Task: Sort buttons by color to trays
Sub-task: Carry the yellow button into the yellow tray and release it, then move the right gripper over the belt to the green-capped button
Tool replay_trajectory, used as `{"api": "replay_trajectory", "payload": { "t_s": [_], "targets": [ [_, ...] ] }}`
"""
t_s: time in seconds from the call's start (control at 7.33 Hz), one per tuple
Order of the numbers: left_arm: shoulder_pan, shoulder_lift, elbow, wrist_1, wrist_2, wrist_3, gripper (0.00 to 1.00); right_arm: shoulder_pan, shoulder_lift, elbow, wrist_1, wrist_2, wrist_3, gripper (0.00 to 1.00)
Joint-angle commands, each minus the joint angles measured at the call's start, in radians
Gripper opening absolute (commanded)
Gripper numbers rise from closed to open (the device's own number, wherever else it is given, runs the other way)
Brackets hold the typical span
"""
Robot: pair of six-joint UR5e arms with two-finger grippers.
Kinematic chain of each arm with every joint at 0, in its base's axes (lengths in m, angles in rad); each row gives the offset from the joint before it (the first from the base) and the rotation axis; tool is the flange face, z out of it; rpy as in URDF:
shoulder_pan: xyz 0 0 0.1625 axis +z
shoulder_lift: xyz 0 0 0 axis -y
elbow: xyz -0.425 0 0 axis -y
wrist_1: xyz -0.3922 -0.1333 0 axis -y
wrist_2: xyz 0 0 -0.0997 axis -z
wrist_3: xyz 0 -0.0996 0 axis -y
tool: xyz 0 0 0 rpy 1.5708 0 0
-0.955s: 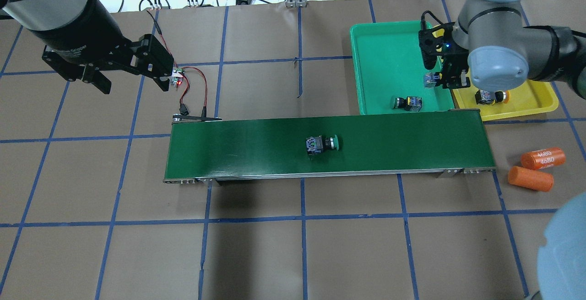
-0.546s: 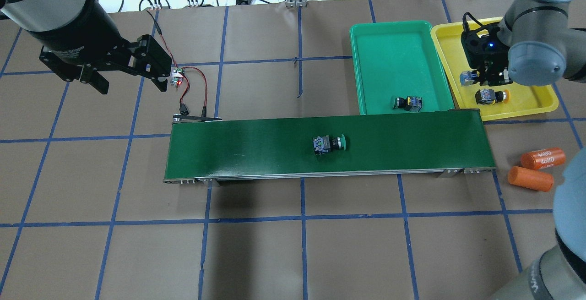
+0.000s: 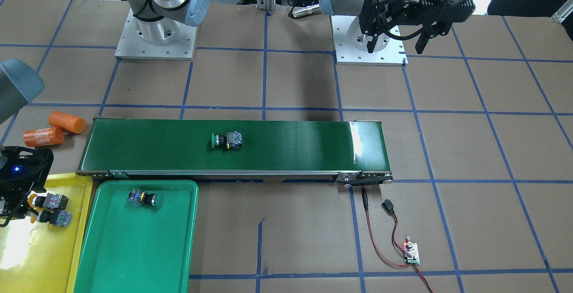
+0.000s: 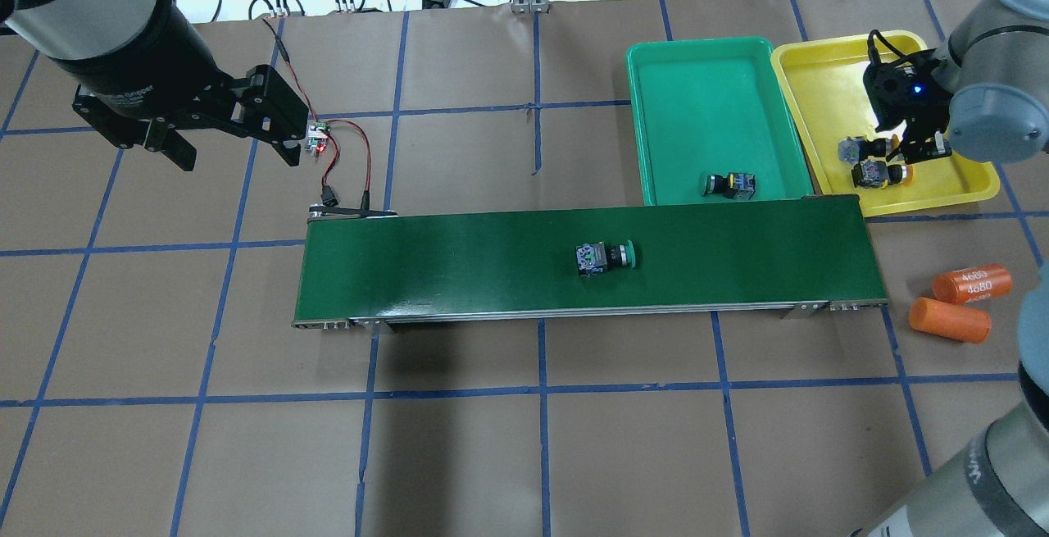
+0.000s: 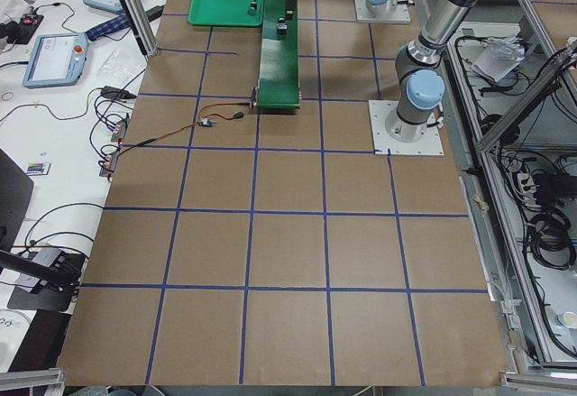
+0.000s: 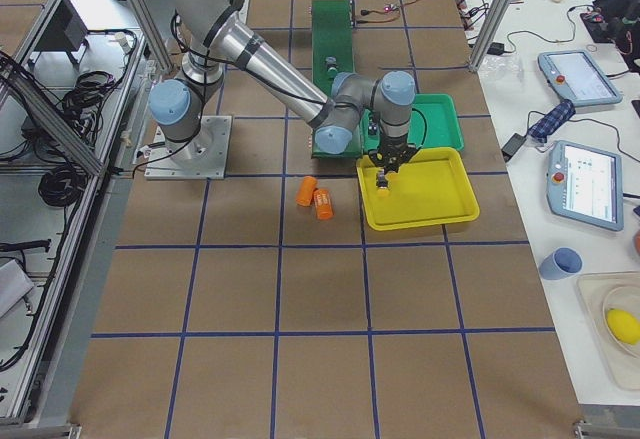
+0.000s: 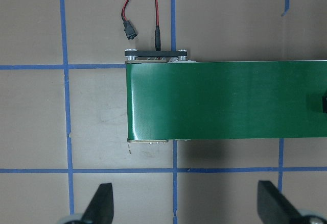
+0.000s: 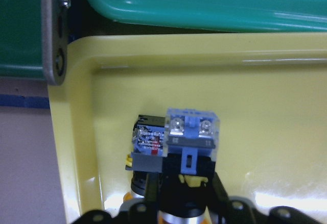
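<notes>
My right gripper (image 4: pixel 901 146) hangs low over the yellow tray (image 4: pixel 819 86), letting go of a yellow button (image 4: pixel 856 147). The right wrist view shows that button's clear blue contact block (image 8: pixel 191 132) between the fingers. A second yellow button (image 4: pixel 877 174) lies in the tray right beside it. One green button (image 4: pixel 729 184) lies in the green tray (image 4: pixel 705 86). Another green button (image 4: pixel 606 258) lies on its side on the conveyor belt (image 4: pixel 459 258). My left gripper (image 4: pixel 238 153) hovers open and empty beyond the belt's left end.
Two orange cylinders (image 4: pixel 971 283) (image 4: pixel 949 320) lie on the table off the belt's right end. A small circuit board (image 4: pixel 315 139) with red and black wires sits near the left gripper. Cables run along the table's far edge.
My right gripper carried the yellow button rightward from the green tray's edge into the yellow tray and lowered it beside the other. The green button on the belt drifted right. The left arm barely moved.
</notes>
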Motion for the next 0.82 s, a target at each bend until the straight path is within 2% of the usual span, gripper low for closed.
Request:
{"api": "replay_trajectory", "payload": {
  "t_s": [0.0, 0.14, 0.27, 0.68],
  "targets": [
    [0.0, 0.0, -0.002, 0.002, 0.0, 0.0, 1.0, 0.013, -0.079, 0.012, 0.05, 0.022, 0.002, 0.9],
    [0.0, 0.0, -0.004, 0.003, 0.0, 0.0, 1.0, 0.04, -0.129, 0.013, 0.157, 0.04, 0.038, 0.9],
    [0.0, 0.002, -0.002, 0.003, 0.0, 0.0, 1.0, 0.051, -0.183, 0.034, 0.208, 0.04, 0.07, 0.91],
    [-0.001, 0.003, -0.008, 0.006, 0.0, 0.0, 1.0, 0.07, -0.396, 0.287, 0.212, 0.043, 0.069, 0.91]
  ]
}}
